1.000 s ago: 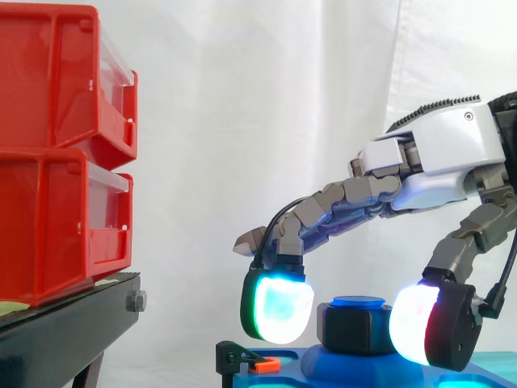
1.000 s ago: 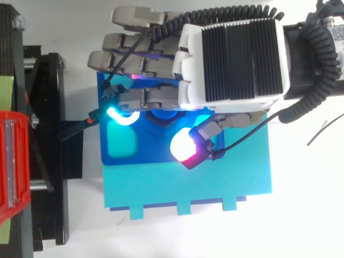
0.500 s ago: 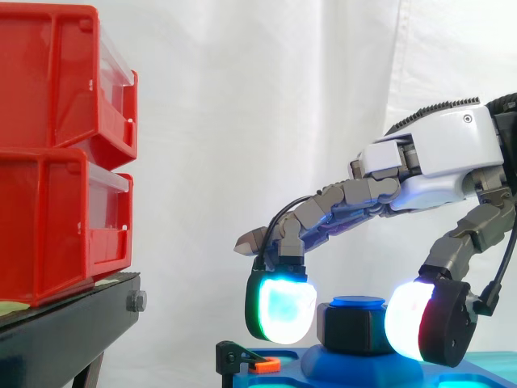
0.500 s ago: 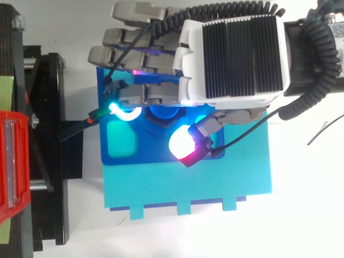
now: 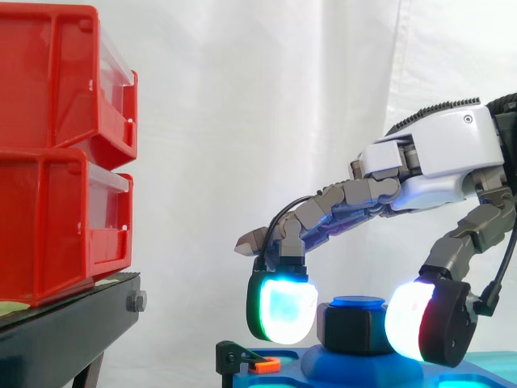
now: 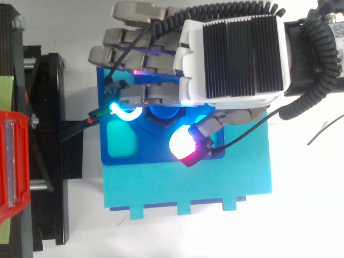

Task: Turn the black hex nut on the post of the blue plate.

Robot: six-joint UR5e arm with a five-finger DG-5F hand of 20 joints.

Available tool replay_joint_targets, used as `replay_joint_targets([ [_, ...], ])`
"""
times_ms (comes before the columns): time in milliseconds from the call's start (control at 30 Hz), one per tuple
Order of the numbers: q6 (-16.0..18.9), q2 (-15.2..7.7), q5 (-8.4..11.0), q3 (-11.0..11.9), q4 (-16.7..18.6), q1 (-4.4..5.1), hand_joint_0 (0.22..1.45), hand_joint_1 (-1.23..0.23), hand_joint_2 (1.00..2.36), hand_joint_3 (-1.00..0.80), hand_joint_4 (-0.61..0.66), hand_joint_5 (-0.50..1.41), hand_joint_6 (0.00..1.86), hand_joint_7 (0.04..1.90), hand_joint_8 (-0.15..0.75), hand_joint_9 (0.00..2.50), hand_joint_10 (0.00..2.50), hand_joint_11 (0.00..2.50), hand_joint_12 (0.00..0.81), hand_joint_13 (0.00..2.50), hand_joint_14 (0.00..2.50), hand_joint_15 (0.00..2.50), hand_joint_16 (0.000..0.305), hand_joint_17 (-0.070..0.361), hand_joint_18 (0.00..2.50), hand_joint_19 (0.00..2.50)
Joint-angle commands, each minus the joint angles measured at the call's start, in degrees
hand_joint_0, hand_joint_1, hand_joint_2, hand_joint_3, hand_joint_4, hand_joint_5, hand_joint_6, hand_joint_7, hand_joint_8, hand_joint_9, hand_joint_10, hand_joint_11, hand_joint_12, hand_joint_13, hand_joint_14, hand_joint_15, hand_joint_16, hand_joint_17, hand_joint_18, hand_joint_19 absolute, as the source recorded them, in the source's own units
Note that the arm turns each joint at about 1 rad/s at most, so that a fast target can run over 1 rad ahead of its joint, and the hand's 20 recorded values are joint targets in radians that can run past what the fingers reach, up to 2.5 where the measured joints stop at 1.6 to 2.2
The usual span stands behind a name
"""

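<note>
The hand [image 5: 440, 158] is curling round the black hex nut [image 5: 352, 327], with one glowing pad [image 5: 283, 309] just beside one flank and the thumb pad [image 5: 414, 319] at the opposite side. The nut is sitting low on the post [image 5: 358, 301] of the blue plate [image 6: 122, 155]. I am judging slip as the risk: soft pads skating over the flats, nut not turning. The nut is looking matte, chunky and sharp-cornered.

Side on: set close beside the work, about level with the black hex nut [image 5: 351, 327], looking across at the white curtain [image 5: 242, 97], with red bins [image 5: 56, 153] at the left edge. From above: near, looking straight down. Shared: blue plate [image 6: 156, 153], hand [image 6: 231, 54], red bins, black stand [image 6: 51, 161].
</note>
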Motion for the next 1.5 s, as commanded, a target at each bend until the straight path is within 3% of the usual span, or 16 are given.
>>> replay_joint_targets([
  [0,0.0,-0.04,0.09,-0.02,-0.03,0.0,0.47,-0.68,1.0,-0.5,0.14,-0.24,0.5,0.95,0.204,0.07,0.0,0.0,0.345,0.08,0.0,0.02,0.057,0.128,0.0,0.09],
  [700,-0.53,-0.04,0.18,-0.02,-0.03,0.09,0.47,-0.7,1.0,-0.5,0.14,-0.24,0.5,0.96,0.206,0.08,0.0,0.0,0.347,0.09,0.0,0.03,0.057,0.128,0.0,0.08],
  [900,-0.35,-0.04,0.27,-2.92,2.78,0.44,0.47,-0.69,1.0,-0.5,0.14,-0.24,0.5,0.96,0.206,0.08,0.0,0.0,0.347,0.09,0.0,0.03,0.057,0.127,0.0,0.09],
  [1467,0.09,0.05,0.09,-3.01,4.19,0.26,0.47,-0.67,1.0,-0.5,0.15,-0.24,0.5,0.97,0.208,0.08,0.0,0.0,0.35,0.09,0.0,0.03,0.057,0.129,0.0,0.1],
])
